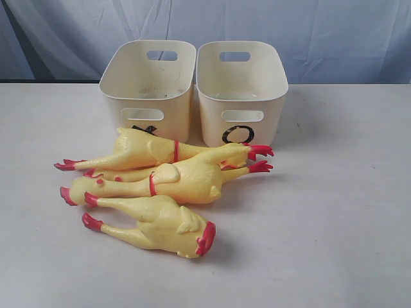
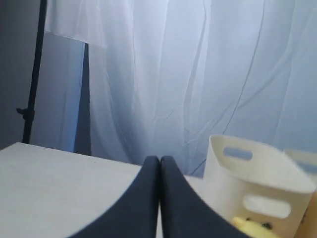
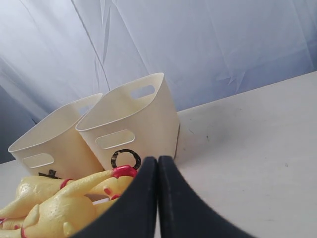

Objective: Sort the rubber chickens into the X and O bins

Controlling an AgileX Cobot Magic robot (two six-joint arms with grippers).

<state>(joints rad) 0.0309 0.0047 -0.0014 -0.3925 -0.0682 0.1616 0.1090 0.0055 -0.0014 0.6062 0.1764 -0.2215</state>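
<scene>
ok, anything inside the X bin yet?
No chicken shows in the X bin: only bare inner walls and part of the floor. Its front wall hides the near floor strip, so a small item there cannot be ruled out.

- We see our dark, tapered left pincer (image 2: 159, 162) with its two jaws pressed flat together, no gap between, gripping nothing.
- Our dark, tapered right pincer (image 3: 157, 161) stands likewise: jaws closed along their length, empty.

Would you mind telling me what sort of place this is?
Probably a robot lab bench: a white table, a plain cloth backdrop behind it, and an X bin and O bin set out.
</scene>
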